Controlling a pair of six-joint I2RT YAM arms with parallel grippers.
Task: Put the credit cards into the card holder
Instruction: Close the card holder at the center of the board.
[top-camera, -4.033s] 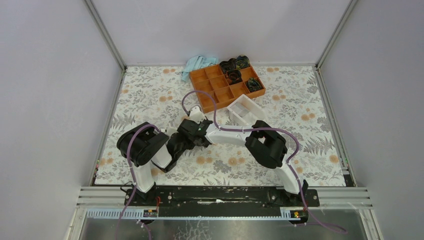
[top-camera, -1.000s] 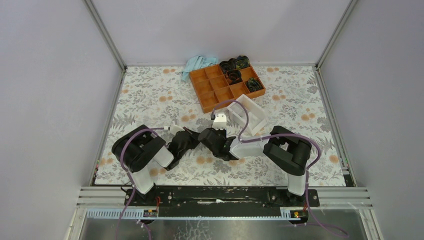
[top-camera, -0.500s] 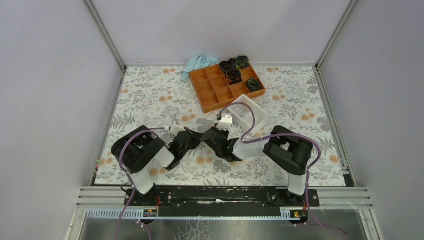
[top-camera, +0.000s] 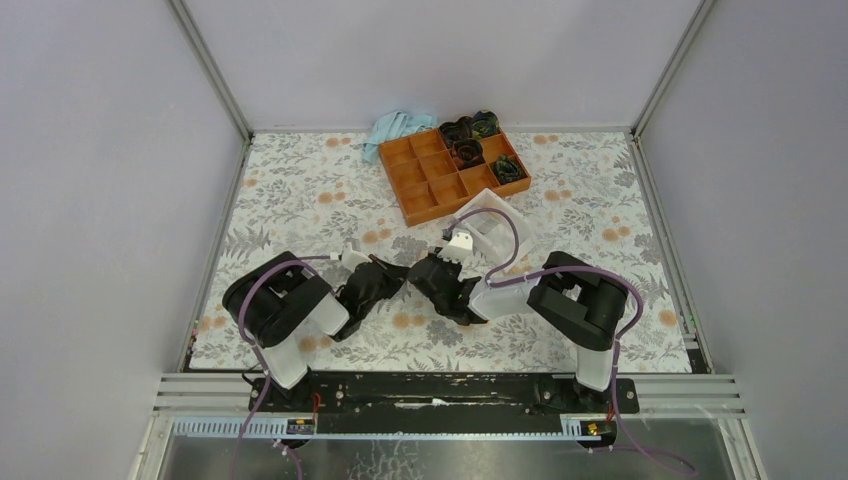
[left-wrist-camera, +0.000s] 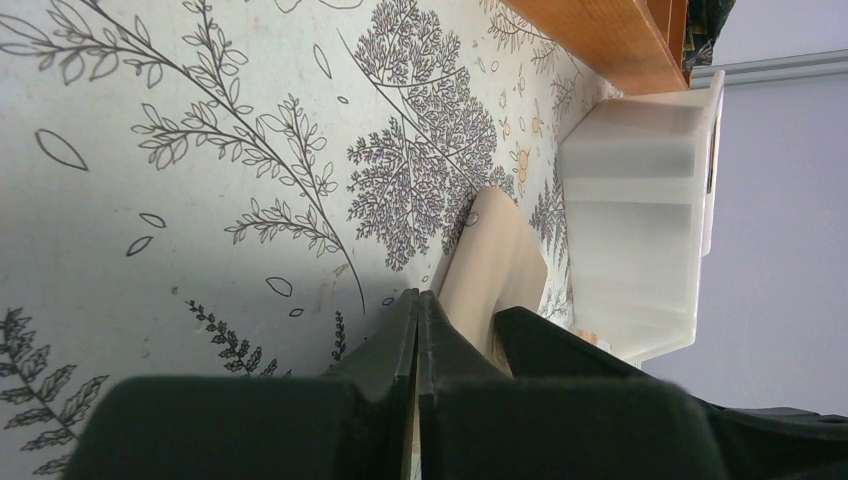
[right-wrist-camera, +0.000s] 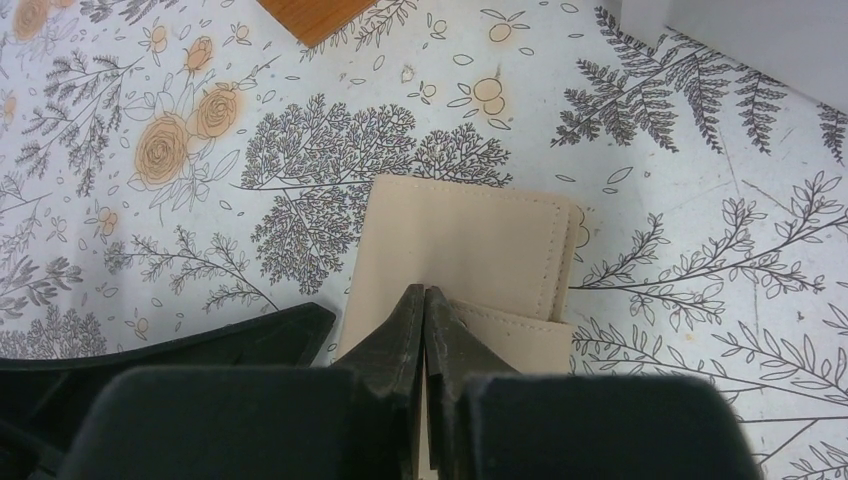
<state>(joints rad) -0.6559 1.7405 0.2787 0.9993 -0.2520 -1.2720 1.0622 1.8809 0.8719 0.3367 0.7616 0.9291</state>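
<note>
The tan card holder (right-wrist-camera: 470, 240) lies on the flowered table cover between my two grippers, its flap (right-wrist-camera: 515, 330) folded beside the main panel. It also shows edge-on in the left wrist view (left-wrist-camera: 495, 260). My right gripper (right-wrist-camera: 425, 291) is shut, its tips resting on the card holder's near part. My left gripper (left-wrist-camera: 418, 295) is shut, its tips low at the table right beside the card holder's edge. In the top view the left gripper (top-camera: 390, 278) and the right gripper (top-camera: 418, 272) meet tip to tip and hide the card holder. No credit cards are in view.
An orange compartment tray (top-camera: 443, 188) holding dark items stands at the back. A white plastic bin (top-camera: 495, 225) sits just behind the right wrist, and it also shows in the left wrist view (left-wrist-camera: 640, 200). A light blue cloth (top-camera: 395, 128) lies at the back edge.
Since four seconds ago the right arm has drawn back to the right and turned its wrist. In the last second it shifted slightly. The left arm has barely moved.
</note>
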